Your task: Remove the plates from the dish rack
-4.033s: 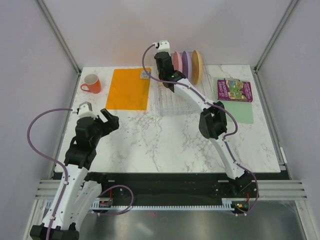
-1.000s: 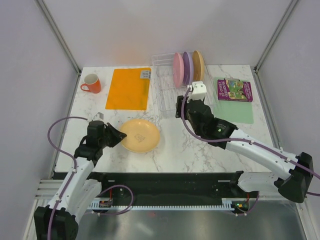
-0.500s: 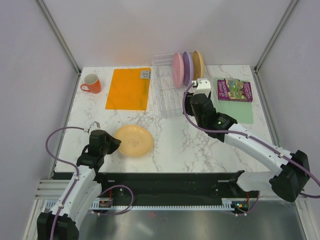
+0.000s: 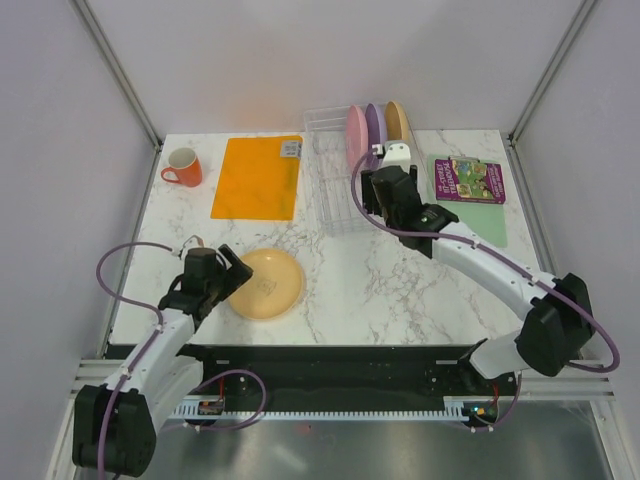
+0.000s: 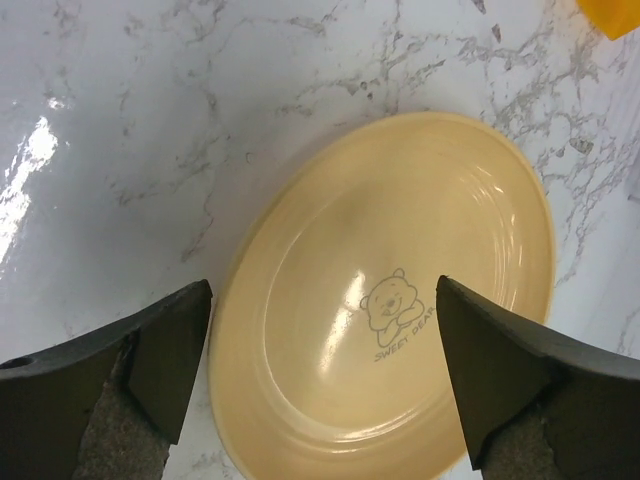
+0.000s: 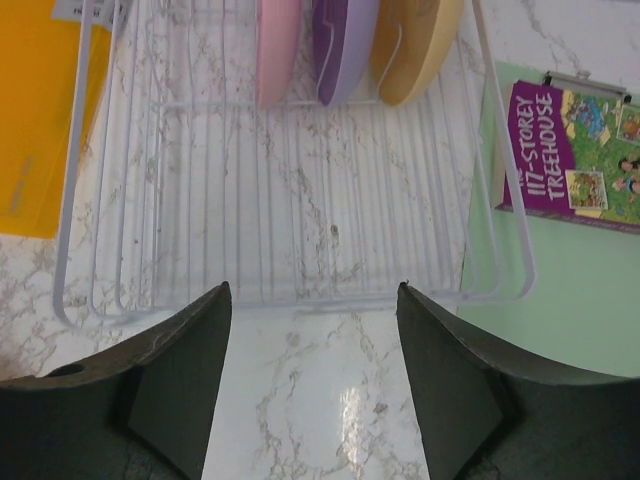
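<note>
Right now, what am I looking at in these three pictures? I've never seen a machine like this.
Two robot arms are bolted at the near edge of a marble table. One picture looks down from above; the other two come from a small camera on each wrist. The left tool is open over a yellow plate lying flat on the table. The right tool is open, holds nothing and faces the clear dish rack, where a pink plate, a purple plate and a tan plate stand on edge. A mug, an orange mat and a book are there too.
</note>
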Available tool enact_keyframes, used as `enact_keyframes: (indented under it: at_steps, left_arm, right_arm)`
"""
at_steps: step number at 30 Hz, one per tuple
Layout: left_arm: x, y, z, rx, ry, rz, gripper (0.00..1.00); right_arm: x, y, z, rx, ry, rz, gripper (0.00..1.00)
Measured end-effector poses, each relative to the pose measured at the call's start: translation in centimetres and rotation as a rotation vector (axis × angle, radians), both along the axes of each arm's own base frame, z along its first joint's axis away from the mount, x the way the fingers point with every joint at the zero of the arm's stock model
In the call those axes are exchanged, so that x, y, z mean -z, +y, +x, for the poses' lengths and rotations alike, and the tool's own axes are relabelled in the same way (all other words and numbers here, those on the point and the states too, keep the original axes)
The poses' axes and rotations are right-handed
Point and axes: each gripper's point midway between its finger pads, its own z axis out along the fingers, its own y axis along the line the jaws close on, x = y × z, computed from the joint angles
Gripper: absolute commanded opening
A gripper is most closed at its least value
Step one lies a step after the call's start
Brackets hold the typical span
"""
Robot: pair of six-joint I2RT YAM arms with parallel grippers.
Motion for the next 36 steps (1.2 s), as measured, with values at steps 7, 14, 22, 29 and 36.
enact_keyframes:
  at_steps: [7,14,22,29,36]
  left_arm:
    - [-1.5,0.6,-1.0,-0.02,-0.032,0.015,1.0]
    - [-9.8,0.5,0.2,-0.005,-0.31,-0.013,1.0]
    - [-12.0,0.5,0.6,0.016,-0.349,0.01,1.0]
    - [-11.5,0.5,0.6,0.022,-0.328,0.021,1.0]
    - [-11.4,0.5,0.5,0.022,-0.321,0.022,1.0]
  right_arm:
    - [-3.6,0.5,7.2,0.046,-0.06,-0.026,0.73]
    - [-2.8,2.3,16.0,0.074,-0.082,-0.088,0.69]
    - [1.2,4.0,21.0,0.08,-0.062,-0.199,0.6]
    - [3.2,2.8,22.1,0.136,-0.054,-0.325,0.13]
    - [2.1,0.8,22.1,0.242,-0.093,-0.404,0.0]
